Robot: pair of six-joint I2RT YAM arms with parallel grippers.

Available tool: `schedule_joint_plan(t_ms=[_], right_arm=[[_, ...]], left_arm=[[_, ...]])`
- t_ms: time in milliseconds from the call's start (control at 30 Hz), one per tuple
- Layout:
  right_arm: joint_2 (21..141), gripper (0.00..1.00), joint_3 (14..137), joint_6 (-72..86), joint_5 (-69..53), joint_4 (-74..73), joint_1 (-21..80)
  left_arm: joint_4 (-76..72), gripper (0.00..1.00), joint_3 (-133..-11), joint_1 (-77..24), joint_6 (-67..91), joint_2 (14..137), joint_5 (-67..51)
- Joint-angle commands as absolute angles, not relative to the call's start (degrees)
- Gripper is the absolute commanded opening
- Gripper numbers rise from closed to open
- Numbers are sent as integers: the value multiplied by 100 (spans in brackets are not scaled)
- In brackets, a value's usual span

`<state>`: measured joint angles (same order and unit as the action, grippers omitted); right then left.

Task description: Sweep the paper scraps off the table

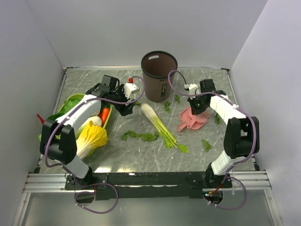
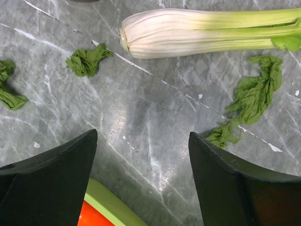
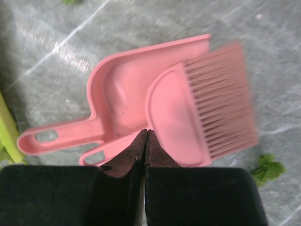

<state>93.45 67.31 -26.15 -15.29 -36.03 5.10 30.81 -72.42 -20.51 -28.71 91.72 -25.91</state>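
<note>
Right hand (image 3: 146, 135) sits over the pink dustpan (image 3: 117, 89), fingers pressed flat together with the tips above the neck of the little pink brush (image 3: 174, 117) lying in the pan. There's no gap between them, so I doubt it has a real pinch on anything, but I can't tell for sure. My guess is it's parked there because the brush is the tool this job needs.

Left hand (image 2: 142, 136) is spread wide and empty, hovering low over bare table (image 2: 155, 108), probably ready to take the pan or steady it.

The paper scraps (image 1: 139, 136) are scattered about. There's a clump in the middle near the front, a few near the brown bin (image 1: 159, 77), and a couple off to the right of the pan.

The annoying bit is the long leek-like stalk (image 1: 157, 122). It lies diagonally between the middle clump and the dustpan, so any sweep across hits it first. The cabbage (image 1: 91, 136) and green basket (image 1: 73, 101) crowd the left side too.
</note>
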Motion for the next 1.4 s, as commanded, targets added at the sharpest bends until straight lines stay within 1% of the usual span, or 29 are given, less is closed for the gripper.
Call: schedule_joint_plan(t_ms=[0, 133, 167, 233, 267, 333, 400, 433, 467, 533, 700, 900, 1000, 1367], right_arm=[[9070, 0, 6495, -2944, -1871, -3568, 536], [8947, 0, 6468, -2927, -1863, -3542, 536], [8930, 6, 6512, -2796, -1811, -3594, 536], [8912, 25, 6644, -2716, -1767, -3752, 545], [8869, 42, 6662, -2742, -1767, -3857, 536], [8746, 51, 6549, -2960, -1723, -3859, 536], [8517, 65, 6399, -3216, -1679, -3797, 527], [8360, 77, 6251, -3382, -1609, -3727, 466], [8289, 81, 6179, -3471, -1669, -3674, 414], [8288, 83, 6152, -3821, -1784, -3717, 343], [8543, 83, 6381, -4209, -2004, -3885, 132], [8763, 83, 6346, -5859, -1960, -3885, 106], [8763, 83, 6241, -6282, -1969, -3841, 88], [9158, 81, 6082, -6574, -1846, -3578, 88]], left_arm=[[2918, 83, -7154, -2083, -2821, 8877, -2856], [2892, 83, -7075, -2074, -2795, 8807, -2865], [2892, 83, -7040, -2074, -2778, 8789, -2891], [2900, 83, -7014, -2074, -2760, 8772, -2918], [2892, 82, -7005, -2074, -2751, 8745, -2927], [2865, 82, -6953, -2074, -2733, 8719, -2936], [2865, 83, -6935, -2074, -2725, 8701, -2935], [2874, 83, -6917, -2074, -2716, 8692, -2936], [2874, 83, -6917, -2074, -2716, 8684, -2927], [2874, 83, -6900, -2074, -2716, 8675, -2927], [2909, 83, -6943, -2074, -2646, 8701, -2944], [2953, 83, -6996, -2074, -2628, 8710, -2848], [3023, 83, -7005, -2074, -2689, 8701, -2830], [2962, 83, -7040, -2074, -2566, 8780, -2628]])
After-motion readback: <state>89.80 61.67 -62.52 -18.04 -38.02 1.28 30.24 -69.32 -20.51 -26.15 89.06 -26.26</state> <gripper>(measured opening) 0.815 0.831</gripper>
